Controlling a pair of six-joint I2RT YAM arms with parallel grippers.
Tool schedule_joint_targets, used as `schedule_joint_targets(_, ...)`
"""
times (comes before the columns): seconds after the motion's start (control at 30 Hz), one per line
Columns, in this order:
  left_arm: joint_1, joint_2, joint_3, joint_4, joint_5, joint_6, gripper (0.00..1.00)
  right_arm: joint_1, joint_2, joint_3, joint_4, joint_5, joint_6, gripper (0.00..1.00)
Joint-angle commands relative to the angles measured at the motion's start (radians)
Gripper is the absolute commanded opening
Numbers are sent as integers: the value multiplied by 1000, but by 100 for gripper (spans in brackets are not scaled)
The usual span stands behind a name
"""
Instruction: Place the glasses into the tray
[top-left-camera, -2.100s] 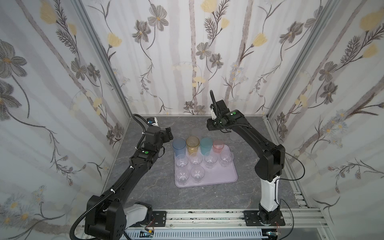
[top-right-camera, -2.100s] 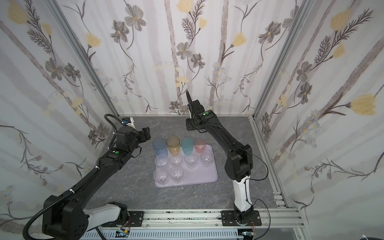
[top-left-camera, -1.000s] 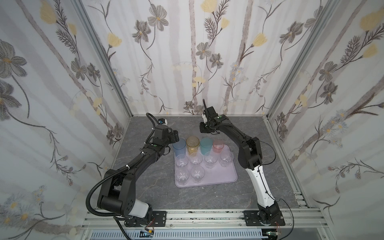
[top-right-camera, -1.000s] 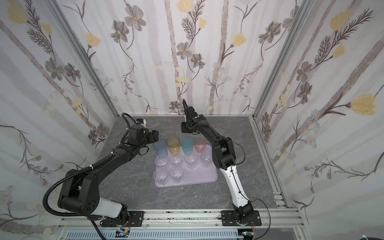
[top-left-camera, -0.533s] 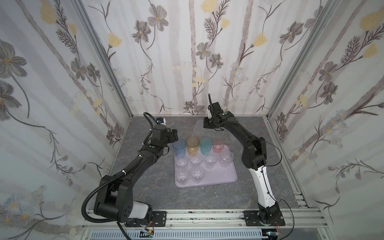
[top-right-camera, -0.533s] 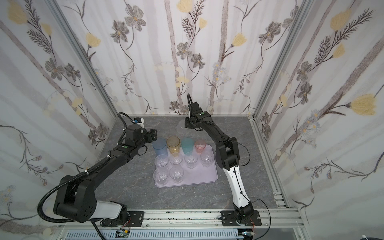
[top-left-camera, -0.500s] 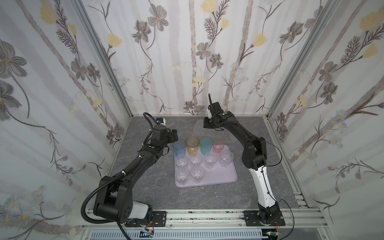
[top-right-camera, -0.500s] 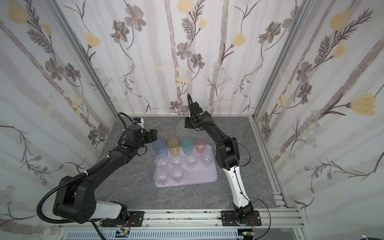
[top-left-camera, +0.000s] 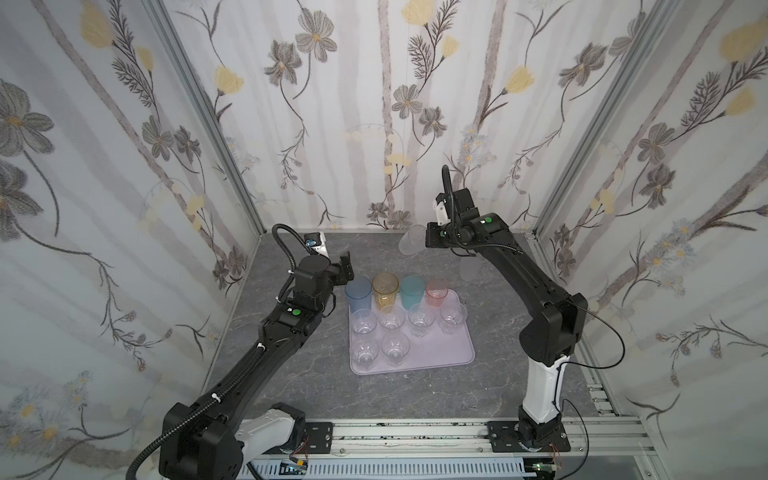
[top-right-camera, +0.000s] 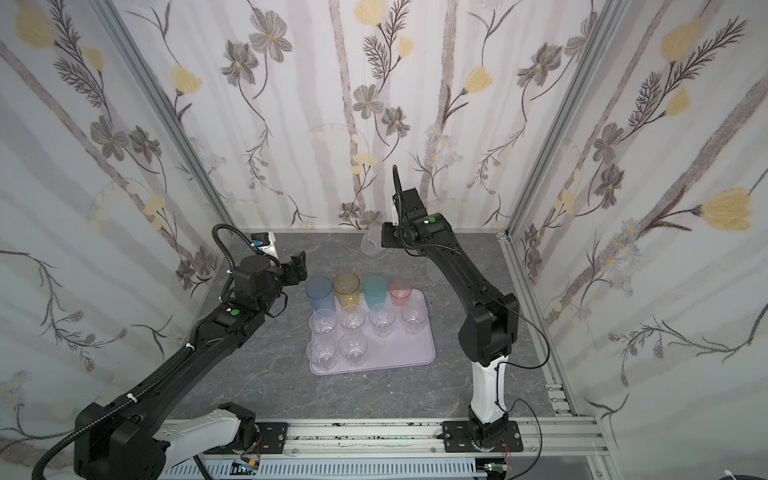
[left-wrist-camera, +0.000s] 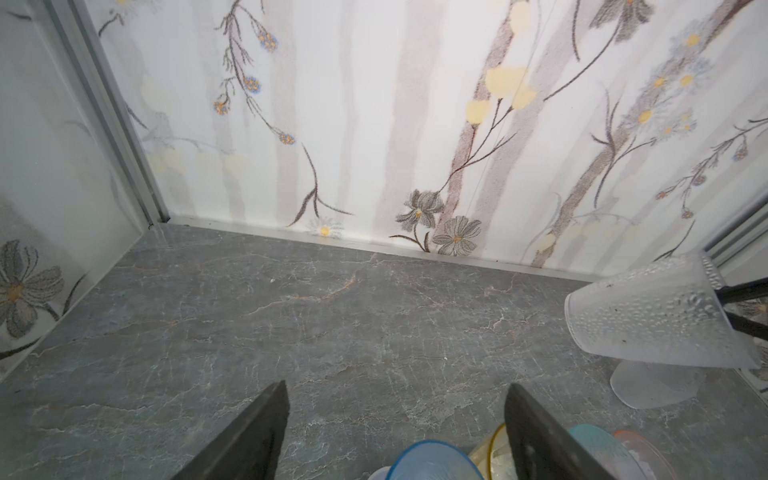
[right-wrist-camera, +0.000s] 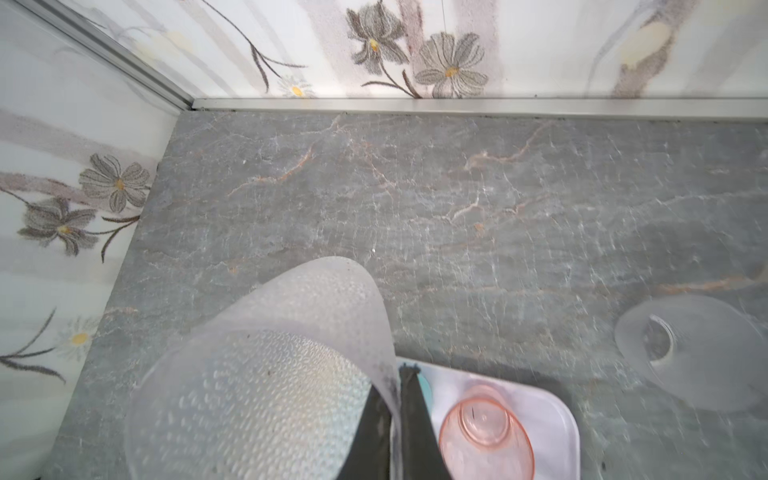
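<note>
1. The right hand (top-left-camera: 423, 240) is pinched shut on the rim of a frosted glass (top-left-camera: 409, 241). The right wrist view shows one finger inside the mouth and one outside, with the glass wall between them.
2. That glass is held tipped onto its side in the air, clear of the worktop (top-left-camera: 291, 374). In both top views it hangs over the back of the worktop, beyond the far edge of the tray (top-left-camera: 442, 351).
3. The left hand (left-wrist-camera: 397, 384) is wide open and holds nothing. It sits just beside the tray's back left corner, close to the blue glass (top-left-camera: 358, 291), but not touching it.
4. The pale lilac tray lies flat near the middle of the worktop.
5. Along the tray's far edge stand four tinted glasses in a row: the blue one, an amber glass (top-left-camera: 385, 286), a teal glass (top-left-camera: 412, 286) and a pink glass (top-left-camera: 436, 291).
6. In front of them stand six clear glasses (top-left-camera: 391, 318), upright. Four are in a row and two are nearer the front left, so the tray's front right part is bare.
7. Another frosted glass (top-left-camera: 467, 270) rests on the worktop outside the tray, off its back right corner and partly behind the right arm. I cannot tell which way up it is.
</note>
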Motion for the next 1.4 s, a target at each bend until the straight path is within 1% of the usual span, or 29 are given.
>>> schedule_joint_targets(0.0,-74,-14,32,-40,-101,51,85,-1,-124,-130,3,37,-28,4)
schedule_joint_targets(0.17,-215,8,42,-55,-102,-3,85,10,-342,-367,-5,36,-29,3)
schedule_joint_targets(0.23,-262,28,40,-53,-110,-28,85,29,-413,-446,-26,31,-31,3)
schedule_joint_targets(0.3,-298,53,40,-52,-111,-42,85,64,-462,-514,-62,52,-33,3)
schedule_joint_targets(0.37,-314,71,37,-51,-119,-55,85,112,-528,-569,-94,90,-24,3)
schedule_joint_targets(0.47,-319,91,29,-45,-115,-85,86,200,-563,-633,-131,114,11,3)
schedule_joint_targets(0.63,-322,104,22,-27,-80,-122,86,302,-599,-751,-120,84,91,2)
schedule_joint_targets(0.73,-324,115,14,-21,-75,-125,86,324,-596,-811,-85,77,103,3)
schedule_joint_targets(0.83,-325,123,2,-13,-74,-138,86,326,-557,-851,-29,75,102,3)
schedule_joint_targets(0.9,-328,123,-5,-10,-69,-145,86,334,-515,-847,-11,83,96,2)
schedule_joint_targets(1.07,-329,123,-26,-3,-93,-137,86,353,-417,-827,-29,162,66,2)
schedule_joint_targets(1.17,-328,123,-25,0,-95,-126,86,353,-387,-840,-13,167,46,2)
schedule_joint_targets(1.2,-328,148,-22,2,-95,-126,86,353,-375,-841,-8,170,41,2)
schedule_joint_targets(1.37,-329,171,-17,7,-88,-131,86,352,-330,-841,2,187,25,4)
